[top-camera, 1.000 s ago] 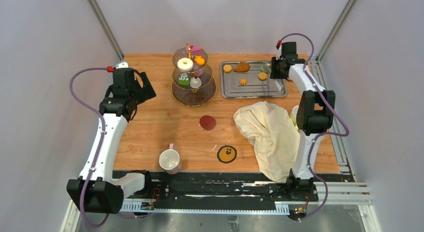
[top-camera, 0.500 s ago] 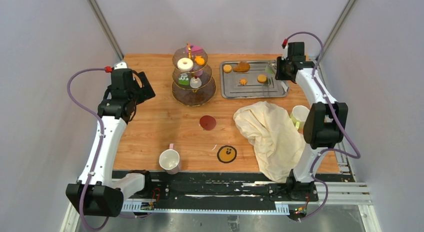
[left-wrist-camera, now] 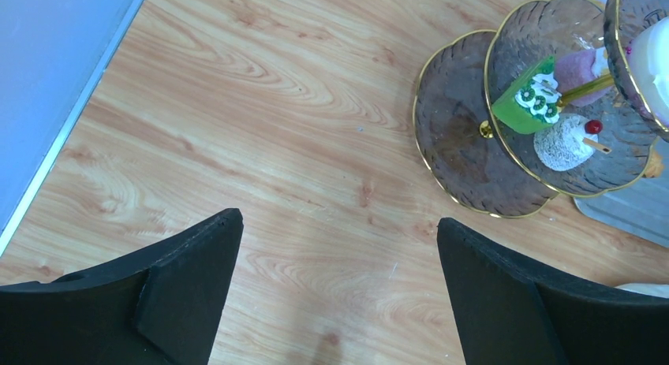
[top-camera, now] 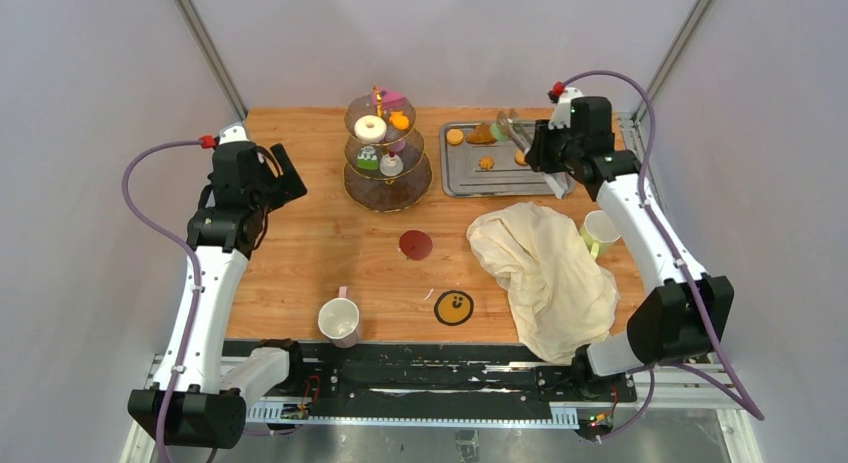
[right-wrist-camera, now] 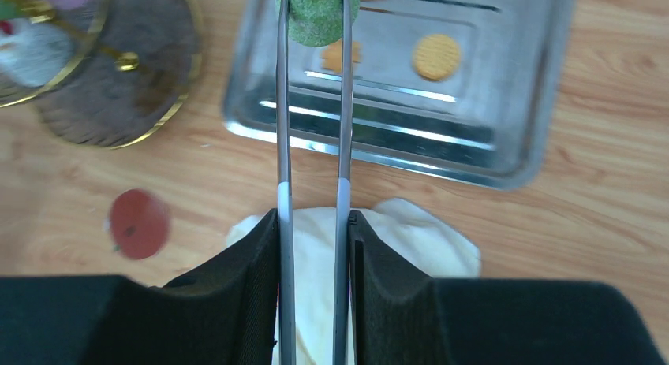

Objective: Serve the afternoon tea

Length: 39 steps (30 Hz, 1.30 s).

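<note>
Afternoon tea: green cake (right-wrist-camera: pixel 315 16) pinched in tongs (right-wrist-camera: pixel 282 128) over the steel tray (right-wrist-camera: pixel 473 105)

Since a second ago the right arm has been swung outward; its elbow, formerly set right of the cream cloth (top-camera: pixel 545 268), is now seen low beyond the right edge of the table (top-camera: pixel 300 243). The right gripper (right-wrist-camera: pixel 314 219) is closed narrowly on the tongs; the green cake, which lay at the tray's right end before, is now gripped between the tong tips and held over the tray's far side. One pale mug (top-camera: pixel 600 228), half hidden by the arm earlier, is now shown whole just right of the cloth; the other mug (top-camera: pixel 339 320) has been left near the front edge.

The left gripper (left-wrist-camera: pixel 338 220) is kept spread wide and empty above bare wood, left of the three-tier stand (top-camera: pixel 375 195); it has been shifted slightly leftward. The white donut (top-camera: pixel 370 129) is unchanged on an upper tier; orange macarons (top-camera: pixel 455 136) are still laid on the tray. A simple face is printed on the yellow disc (top-camera: pixel 454 307); whether any lettering is carried there cannot be told.
</note>
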### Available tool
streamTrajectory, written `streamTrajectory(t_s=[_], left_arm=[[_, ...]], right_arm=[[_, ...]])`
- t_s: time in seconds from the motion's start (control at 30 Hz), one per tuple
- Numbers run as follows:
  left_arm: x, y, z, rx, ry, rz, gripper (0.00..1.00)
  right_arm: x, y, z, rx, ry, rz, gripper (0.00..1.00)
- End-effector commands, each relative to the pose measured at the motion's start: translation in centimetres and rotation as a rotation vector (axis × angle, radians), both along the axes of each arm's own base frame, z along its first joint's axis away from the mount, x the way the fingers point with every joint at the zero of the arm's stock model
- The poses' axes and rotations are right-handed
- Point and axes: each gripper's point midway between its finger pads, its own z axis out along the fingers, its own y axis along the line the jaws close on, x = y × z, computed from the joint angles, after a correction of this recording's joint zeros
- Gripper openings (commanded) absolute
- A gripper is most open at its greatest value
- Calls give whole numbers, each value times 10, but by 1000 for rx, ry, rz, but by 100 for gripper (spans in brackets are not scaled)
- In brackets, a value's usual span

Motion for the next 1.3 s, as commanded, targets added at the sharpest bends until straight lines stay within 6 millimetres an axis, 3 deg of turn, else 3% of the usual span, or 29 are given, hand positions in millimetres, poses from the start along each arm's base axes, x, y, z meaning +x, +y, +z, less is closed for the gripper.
streamTrajectory(t_s=[0.0,0.2,0.43,0.8,1.27], left_arm=[[-6,0,8,-4,-26,-1,98],[-11,2,9,5,-29,4,98],[-14,5,11,22,-25,11,98],[-12,6,11,23,-22,14,98],[-9,8,5,33,-3,23,98]], right_arm=[[-15,69,36,57,-100,212,5],[-29,136,37,27,-90,410,5],[-34,176,38,-2,-90,521,5],[-20,200,27,-17,-59,566,5],[-4,207,2,-97,-25,554,5]])
